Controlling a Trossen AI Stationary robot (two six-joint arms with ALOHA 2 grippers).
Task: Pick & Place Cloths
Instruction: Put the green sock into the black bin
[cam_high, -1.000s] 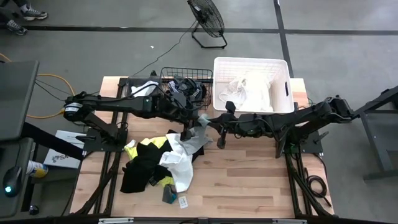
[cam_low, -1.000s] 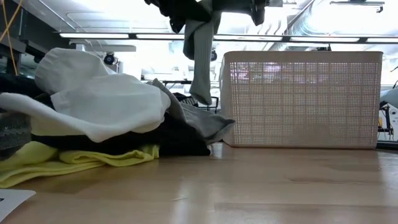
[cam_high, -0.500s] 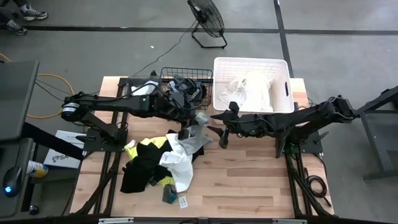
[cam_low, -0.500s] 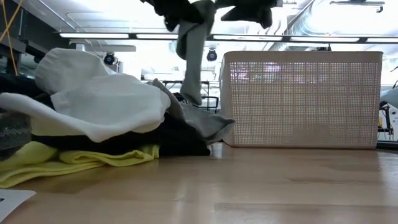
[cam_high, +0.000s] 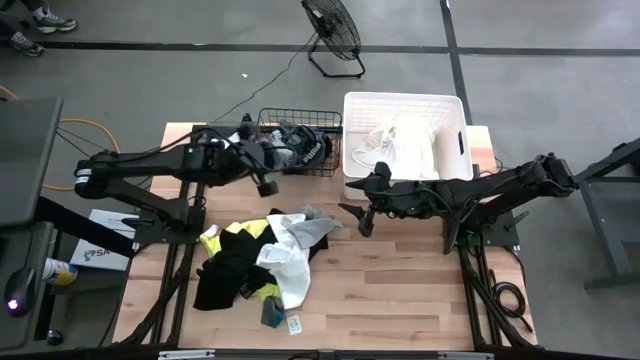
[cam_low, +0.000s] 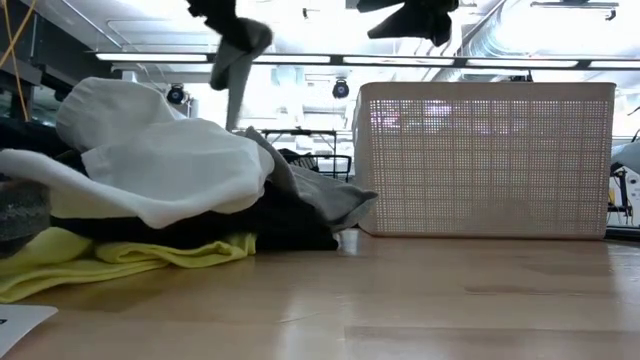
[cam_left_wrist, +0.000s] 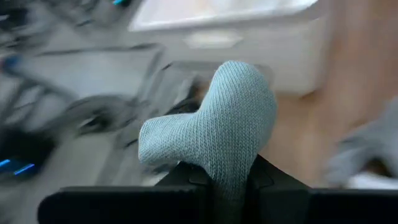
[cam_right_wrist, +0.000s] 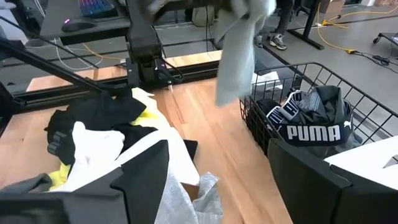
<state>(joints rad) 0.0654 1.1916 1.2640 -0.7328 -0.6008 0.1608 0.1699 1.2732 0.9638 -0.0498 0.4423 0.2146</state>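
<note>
A grey knit cloth (cam_right_wrist: 238, 53) hangs from my left gripper (cam_high: 270, 170), which is shut on it above the front left part of the black wire basket (cam_high: 262, 118). The basket holds dark cloths with white lettering (cam_right_wrist: 311, 132). My right gripper (cam_right_wrist: 217, 186) stands open and holds nothing, above the wood in front of the white tub (cam_high: 352, 140), right of the pile of cloths (cam_high: 255, 255). The pile of black, white, grey and neon yellow cloths lies on the table's near left. A white cloth (cam_high: 405, 145) lies in the tub. My left gripper pinches the grey knit cloth between its two fingers at a bunched fold (cam_left_wrist: 229, 163), and a rounded lump of it bulges out past the fingertips. The fingers come from the table's left, slanting down. The rest of the cloth (cam_low: 236, 75) hangs slack below, clear of table and pile.
The white tub stands at the back right, the wire basket next to it on its left. A paper tag (cam_high: 295, 324) and a small dark thing (cam_high: 270, 312) lie near the front edge. Bare wood (cam_high: 400, 290) spreads over the near right.
My right gripper has opened and let go of the grey cloth, staying nearly in place. My left gripper, still shut on the cloth, has swung up and toward the table's left and far side, over the wire basket, and has tipped. The cloth has gone with it.
</note>
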